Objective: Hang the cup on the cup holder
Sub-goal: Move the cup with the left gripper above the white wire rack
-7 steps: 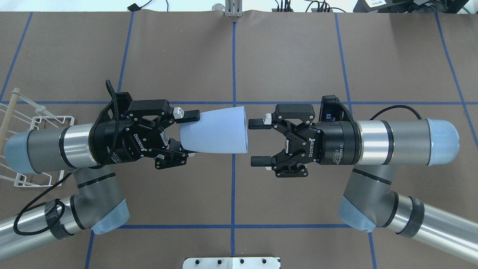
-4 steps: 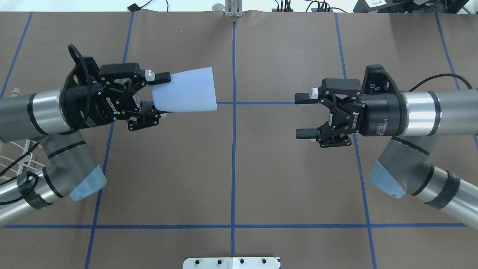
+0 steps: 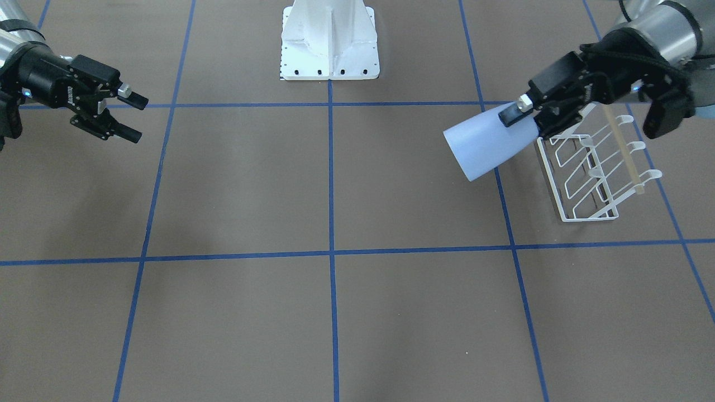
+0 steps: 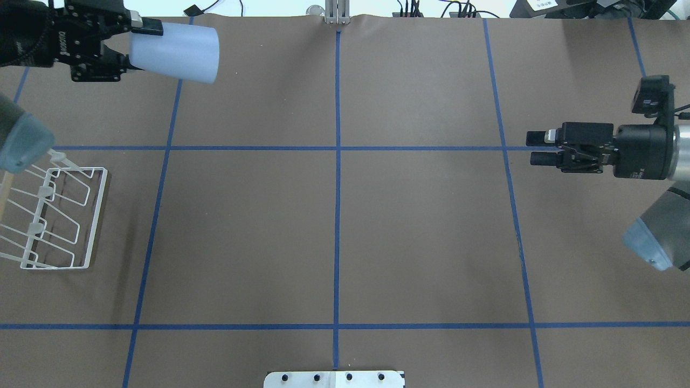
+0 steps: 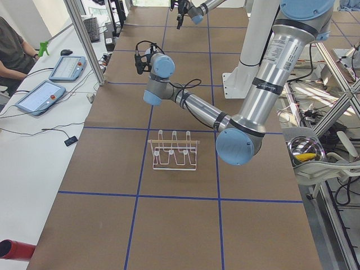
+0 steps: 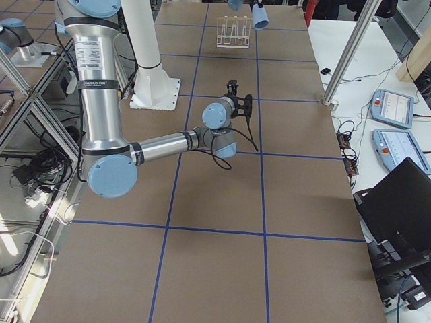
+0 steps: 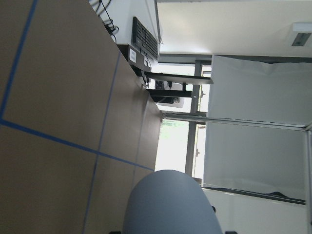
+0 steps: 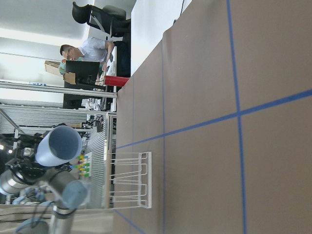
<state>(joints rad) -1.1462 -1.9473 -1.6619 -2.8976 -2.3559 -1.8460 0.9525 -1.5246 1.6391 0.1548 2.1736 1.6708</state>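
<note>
My left gripper [image 4: 141, 47] is shut on the base end of the pale blue-grey cup [image 4: 175, 51]. It holds the cup on its side, in the air over the far left of the table, mouth toward the table's middle. In the front view the cup [image 3: 486, 145] hangs beside the near corner of the white wire cup holder [image 3: 592, 173], whose wooden rod [image 3: 623, 151] lies across the prongs. The holder [image 4: 59, 215] stands on the table's left part. My right gripper [image 3: 131, 117] is open and empty at the right side [image 4: 539, 148].
The robot's white base [image 3: 329, 39] stands at the middle of the near edge. Blue tape lines grid the brown table. An operator [image 5: 11, 50] and tablets [image 5: 50, 84] are beyond the far edge.
My left gripper has carried the cup from the table's middle up to the far left. My right gripper has drawn back to the right, still open, and turned at the wrist.
</note>
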